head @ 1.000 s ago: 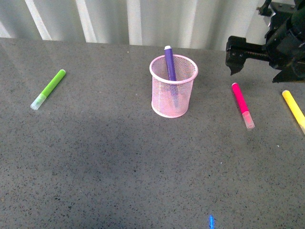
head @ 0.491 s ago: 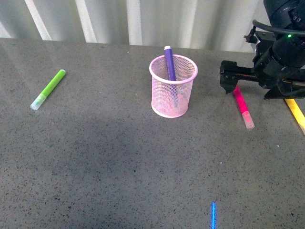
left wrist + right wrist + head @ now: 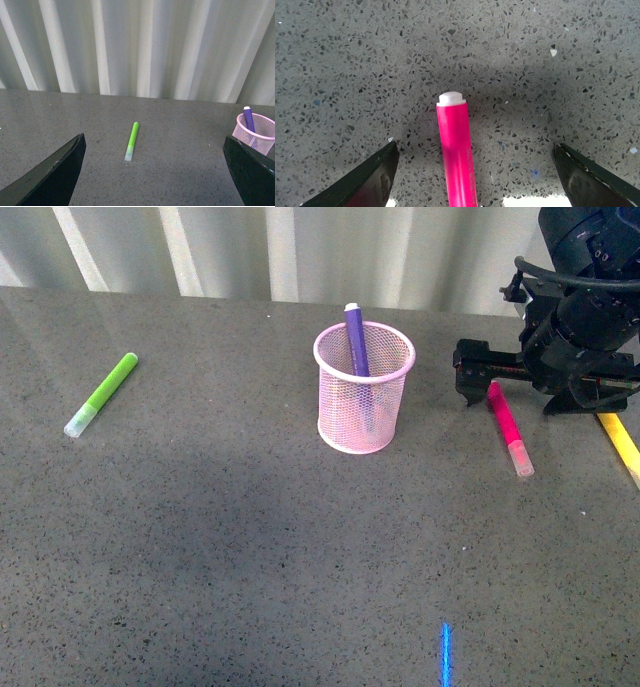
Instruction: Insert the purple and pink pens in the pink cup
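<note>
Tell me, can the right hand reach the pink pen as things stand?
Probably yes: the open right hand sits low over the pink pen, which lies between its fingers, nothing blocking.

The place looked like a robot lab or test station: a grey speckled surface point(image 3: 250, 537), a white ribbed backdrop point(image 3: 137, 43) close behind it, a black arm point(image 3: 590, 297), and a green pen point(image 3: 103, 392) and mesh cup point(image 3: 364, 397) set well apart.

Right gripper point(image 3: 474, 147) low, fingers point(image 3: 367, 179) spread; left gripper point(image 3: 153, 139) likewise spread.
</note>
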